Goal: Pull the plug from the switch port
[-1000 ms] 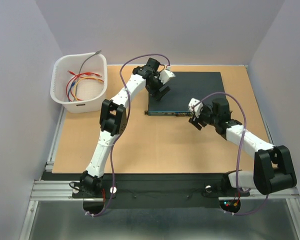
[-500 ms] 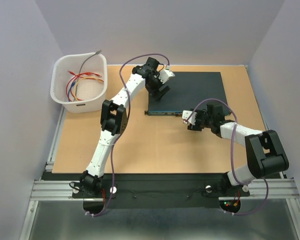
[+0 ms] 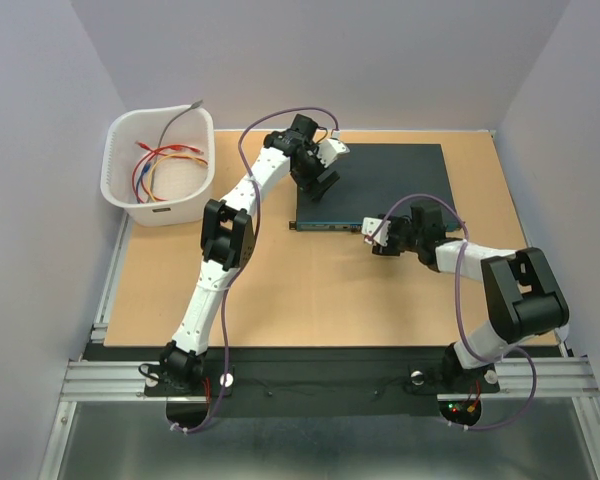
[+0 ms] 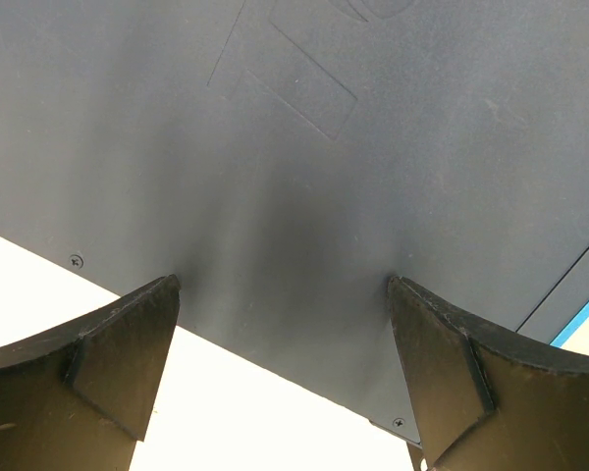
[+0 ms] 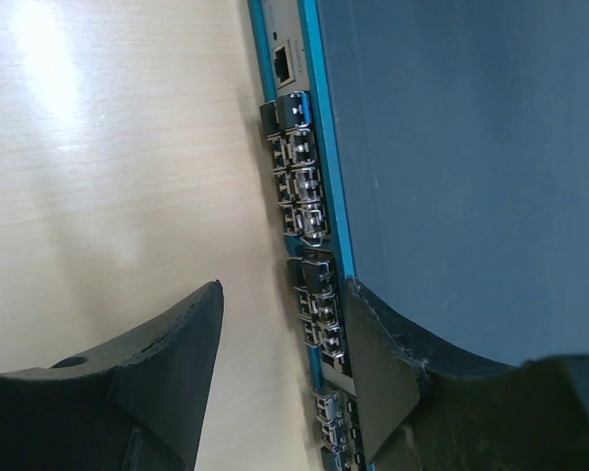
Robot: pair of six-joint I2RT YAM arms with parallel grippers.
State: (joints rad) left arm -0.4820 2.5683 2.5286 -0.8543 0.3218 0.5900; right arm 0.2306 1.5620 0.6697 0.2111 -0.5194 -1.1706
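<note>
The switch (image 3: 380, 180) is a flat dark box at the back middle of the table, with its teal socket face (image 3: 330, 227) towards me. My left gripper (image 3: 320, 186) is open, both fingertips resting on the switch's top (image 4: 304, 147) near its left front corner. My right gripper (image 3: 373, 240) is open at the front face. In the right wrist view (image 5: 285, 314) its jaws straddle the teal face (image 5: 326, 196): one finger (image 5: 167, 343) over the table, the other (image 5: 378, 353) over the top. Several metal-latched plugs fill the sockets, one blue-tipped (image 5: 293, 108). I cannot tell which is the task's plug.
A white plastic basket (image 3: 120, 185) with coloured cables stands at the back left. The tan table (image 3: 310, 290) runs between the arms. Grey walls close in the left, right and back. The purple arm cables loop above both arms.
My right gripper has moved left along the switch's front face and closer to it, with the arm folding in. The left arm has not moved.
</note>
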